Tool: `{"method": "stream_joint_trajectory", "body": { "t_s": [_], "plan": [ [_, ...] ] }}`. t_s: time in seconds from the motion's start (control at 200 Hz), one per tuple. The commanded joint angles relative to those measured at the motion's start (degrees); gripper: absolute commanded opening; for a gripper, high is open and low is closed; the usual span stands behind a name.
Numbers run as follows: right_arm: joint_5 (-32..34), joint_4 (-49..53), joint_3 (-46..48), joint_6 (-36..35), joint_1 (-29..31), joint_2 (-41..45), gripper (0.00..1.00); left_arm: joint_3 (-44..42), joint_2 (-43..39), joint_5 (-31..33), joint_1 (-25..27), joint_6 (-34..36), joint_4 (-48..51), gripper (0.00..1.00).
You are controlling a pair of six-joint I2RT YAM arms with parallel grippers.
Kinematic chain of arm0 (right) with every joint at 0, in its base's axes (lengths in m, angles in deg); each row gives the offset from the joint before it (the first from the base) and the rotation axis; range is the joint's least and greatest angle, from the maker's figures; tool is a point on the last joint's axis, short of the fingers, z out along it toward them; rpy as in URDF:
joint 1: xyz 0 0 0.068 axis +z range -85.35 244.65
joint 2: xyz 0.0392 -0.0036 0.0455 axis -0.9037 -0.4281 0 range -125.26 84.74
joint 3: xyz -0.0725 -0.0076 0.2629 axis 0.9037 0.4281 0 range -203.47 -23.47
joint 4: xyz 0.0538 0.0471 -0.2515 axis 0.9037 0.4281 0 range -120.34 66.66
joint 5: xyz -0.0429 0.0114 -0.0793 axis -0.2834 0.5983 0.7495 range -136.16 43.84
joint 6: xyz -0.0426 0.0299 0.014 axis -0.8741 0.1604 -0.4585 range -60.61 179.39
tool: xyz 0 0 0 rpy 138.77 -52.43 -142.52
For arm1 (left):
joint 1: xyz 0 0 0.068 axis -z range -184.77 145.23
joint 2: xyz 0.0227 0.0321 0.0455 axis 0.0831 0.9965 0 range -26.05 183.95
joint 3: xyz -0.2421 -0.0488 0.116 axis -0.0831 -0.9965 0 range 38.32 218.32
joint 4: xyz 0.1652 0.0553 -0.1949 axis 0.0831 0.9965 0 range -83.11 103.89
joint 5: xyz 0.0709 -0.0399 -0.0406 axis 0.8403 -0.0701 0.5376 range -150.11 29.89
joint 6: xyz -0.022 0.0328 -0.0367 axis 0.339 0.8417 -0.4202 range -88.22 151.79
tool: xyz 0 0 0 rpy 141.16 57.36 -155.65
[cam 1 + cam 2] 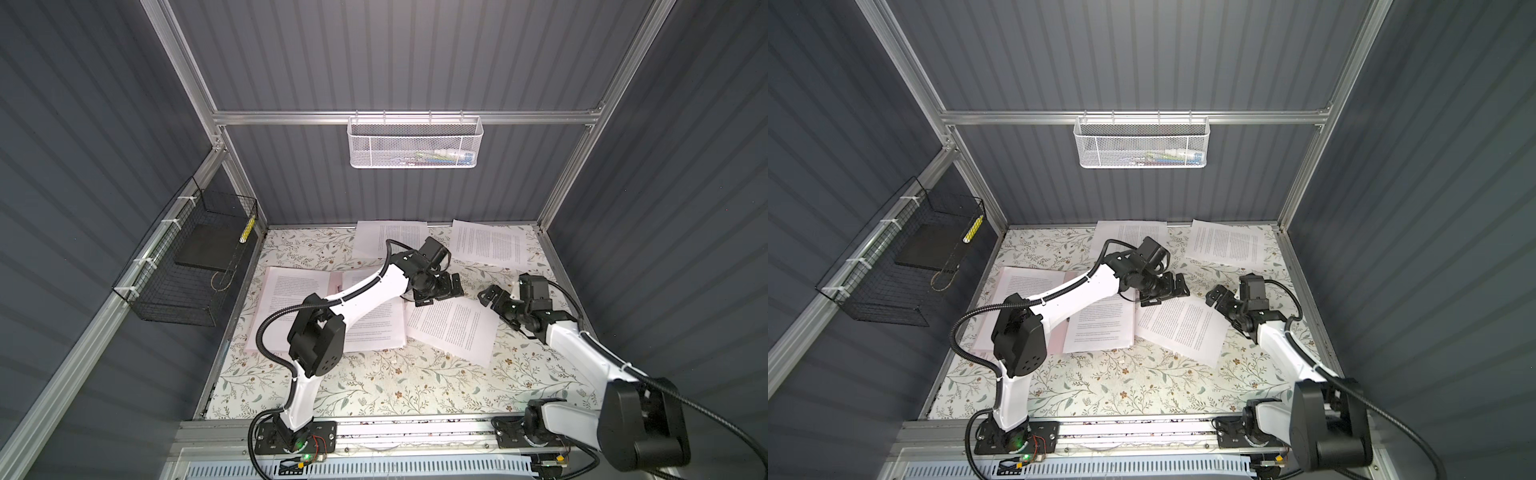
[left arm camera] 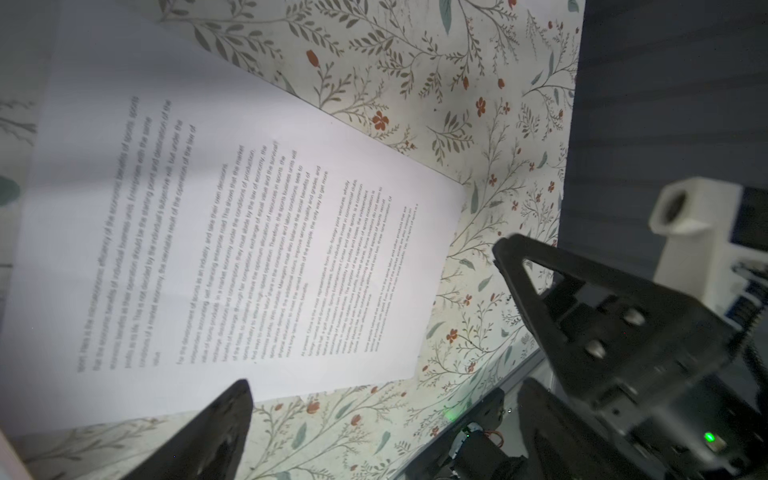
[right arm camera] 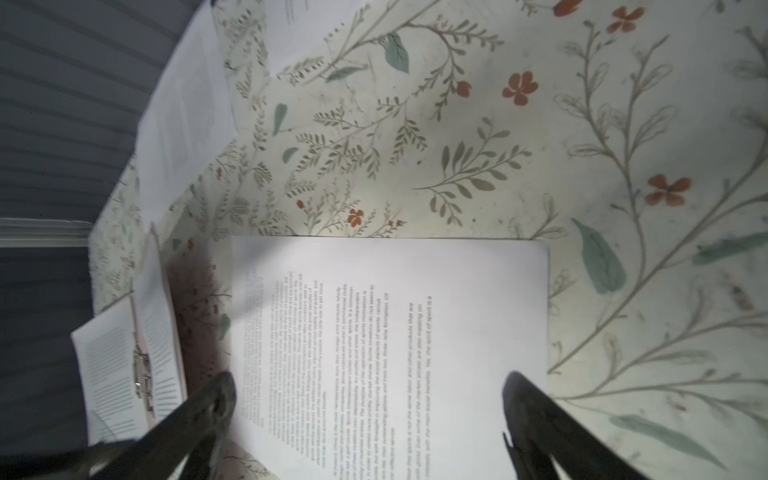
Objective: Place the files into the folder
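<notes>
The pale pink folder [image 1: 335, 282] lies open on the left half of the floral table, with printed sheets [image 1: 291, 299] on both halves and a metal clip [image 3: 141, 374] at its spine. A loose file [image 1: 453, 330] lies askew just right of the folder. Two more files [image 1: 386, 239] [image 1: 490, 243] rest along the back wall. My left gripper [image 1: 440, 289] hovers open over the far edge of the loose file [image 2: 232, 232]. My right gripper [image 1: 492, 299] stands open at that sheet's right edge, the paper [image 3: 395, 332] showing between its fingers [image 3: 224, 390]. Neither gripper holds anything.
A black wire basket [image 1: 166, 291] on the left wall holds a flat black slab [image 1: 203, 249]. A white mesh basket [image 1: 415, 143] hangs on the back wall. An aluminium rail [image 1: 415, 428] with both arm bases runs along the table's front edge.
</notes>
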Motion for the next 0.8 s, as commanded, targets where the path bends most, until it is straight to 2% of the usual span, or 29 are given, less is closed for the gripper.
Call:
{"method": "stream_joint_trajectory", "body": {
  "t_s": [0.0,0.125,0.365,0.795],
  "plan": [
    [-1.7,5.0,-3.6,-8.0,-1.9,-4.2,0.99,-1.5,2.0,4.6,2.3,-7.4,-3.3,1.0],
    [0.2,9.4,-10.1,-13.5,-2.3,-11.9,0.99,-4.3,2.8,4.4,2.7,-10.1,-5.5,1.0],
    [-1.4,10.8,-15.4,-18.4,-2.9,-20.9,0.99,-4.7,5.7,3.5,2.7,-8.2,-6.2,1.0],
    [0.7,15.1,-18.6,-21.6,-3.7,-25.0,0.99,-6.4,9.3,3.5,2.2,-7.1,-5.9,1.0]
  ]
}}
